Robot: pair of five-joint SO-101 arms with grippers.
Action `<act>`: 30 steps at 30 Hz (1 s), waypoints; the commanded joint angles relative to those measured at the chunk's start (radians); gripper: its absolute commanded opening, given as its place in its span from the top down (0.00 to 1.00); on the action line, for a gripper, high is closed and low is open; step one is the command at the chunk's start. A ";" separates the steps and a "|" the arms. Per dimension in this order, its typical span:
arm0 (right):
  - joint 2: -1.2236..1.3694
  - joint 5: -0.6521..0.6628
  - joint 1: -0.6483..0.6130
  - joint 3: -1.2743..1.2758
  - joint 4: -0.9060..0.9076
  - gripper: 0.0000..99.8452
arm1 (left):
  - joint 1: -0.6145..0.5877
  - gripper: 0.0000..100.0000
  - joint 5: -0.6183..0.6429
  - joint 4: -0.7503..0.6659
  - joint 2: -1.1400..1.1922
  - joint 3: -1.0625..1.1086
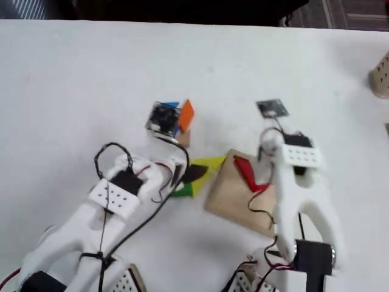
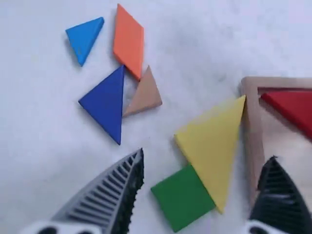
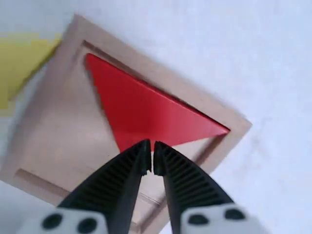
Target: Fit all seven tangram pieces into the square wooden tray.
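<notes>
The wooden tray point(image 1: 228, 198) sits on the white counter point(image 1: 79, 79) by the right arm. The red triangle point(image 3: 146, 114) lies inside it against one rim. The right jaws are pressed together, their tips just over that triangle's edge. Left of the tray, the left jaws stand wide apart astride the green square point(image 2: 183, 197) and the yellow triangle point(image 2: 214, 141), whose tip touches the tray's corner. Farther off lie the orange parallelogram point(image 2: 129, 41), tan triangle point(image 2: 145, 95), light blue triangle point(image 2: 84, 38) and dark blue triangle point(image 2: 107, 102).

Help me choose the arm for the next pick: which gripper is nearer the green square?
Left. The left gripper is open over the green square; the right gripper is shut over the red triangle in the tray.
</notes>
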 commanded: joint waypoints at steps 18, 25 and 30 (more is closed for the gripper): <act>-0.371 0.232 0.174 0.393 -0.119 0.98 | 0.045 0.61 -0.330 0.132 0.499 -0.414; -0.383 0.250 0.174 0.405 -0.119 0.98 | 0.033 0.61 -0.330 0.132 0.576 -0.483; -0.383 0.250 0.174 0.405 -0.119 0.98 | 0.038 0.61 -0.331 0.144 0.642 -0.543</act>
